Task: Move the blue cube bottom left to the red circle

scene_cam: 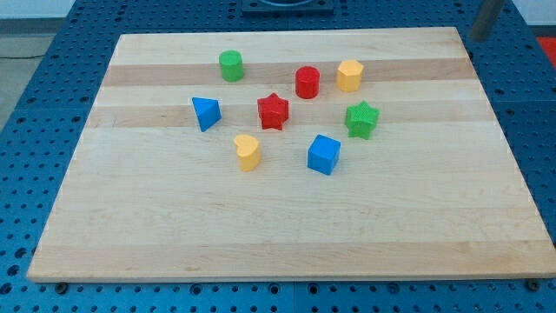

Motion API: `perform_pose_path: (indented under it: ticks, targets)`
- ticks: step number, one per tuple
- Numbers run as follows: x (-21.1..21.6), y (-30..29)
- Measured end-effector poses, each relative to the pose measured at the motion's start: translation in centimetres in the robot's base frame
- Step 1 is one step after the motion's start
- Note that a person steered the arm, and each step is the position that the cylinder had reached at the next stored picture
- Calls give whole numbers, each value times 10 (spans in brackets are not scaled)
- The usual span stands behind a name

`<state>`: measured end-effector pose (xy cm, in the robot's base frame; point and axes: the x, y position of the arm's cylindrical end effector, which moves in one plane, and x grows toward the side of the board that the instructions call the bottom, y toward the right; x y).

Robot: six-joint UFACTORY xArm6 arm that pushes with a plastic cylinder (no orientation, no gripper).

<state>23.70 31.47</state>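
The blue cube [324, 154] sits near the board's middle, to the lower right of the red star [273, 110]. The red circle, a short red cylinder [307, 83], stands above it towards the view's top. My tip [476, 38] is at the view's top right, just beyond the board's far right corner and well away from every block. It touches nothing.
On the wooden board [287, 235] there are also a green cylinder [231, 66], a yellow hexagon [349, 76], a green star [361, 119], a blue triangle [206, 113] and a yellow heart [248, 151]. A blue perforated table [26, 104] surrounds the board.
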Motion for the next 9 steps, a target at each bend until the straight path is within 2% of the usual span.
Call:
perform_pose_path:
  ticks: [1,4,5,7,9]
  targets:
    - [48,-26]
    - [245,-134]
    - [257,-198]
    - [255,-277]
    - [226,-297]
